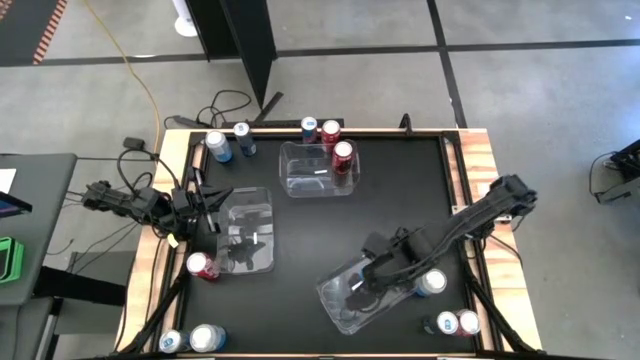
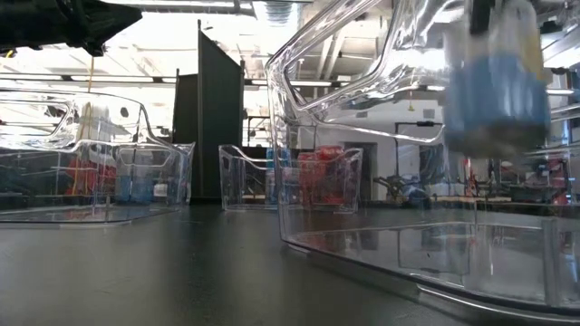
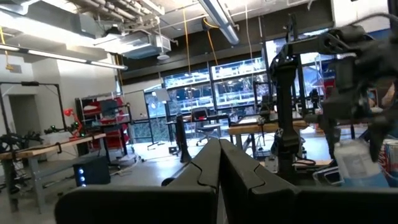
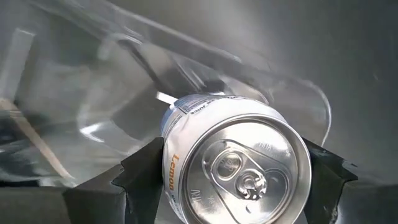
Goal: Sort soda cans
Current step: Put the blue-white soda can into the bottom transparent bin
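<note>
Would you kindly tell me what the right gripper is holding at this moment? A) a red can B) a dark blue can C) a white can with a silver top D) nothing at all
C: in the right wrist view the right gripper is shut on a white can with a silver top, its fingers pressing both sides, above the clear bin near the table's front right.

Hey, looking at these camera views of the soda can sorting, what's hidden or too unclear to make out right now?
- Held can: the right wrist view shows its top and the word Lemon; the rest of the label is turned away.
- Right gripper: in the high view its fingertips are lost against the clear bin.
- Left gripper: shut, but the left wrist view looks out into the room, hiding what lies below.
- Corner cans: labels too small to read in the high view.
</note>
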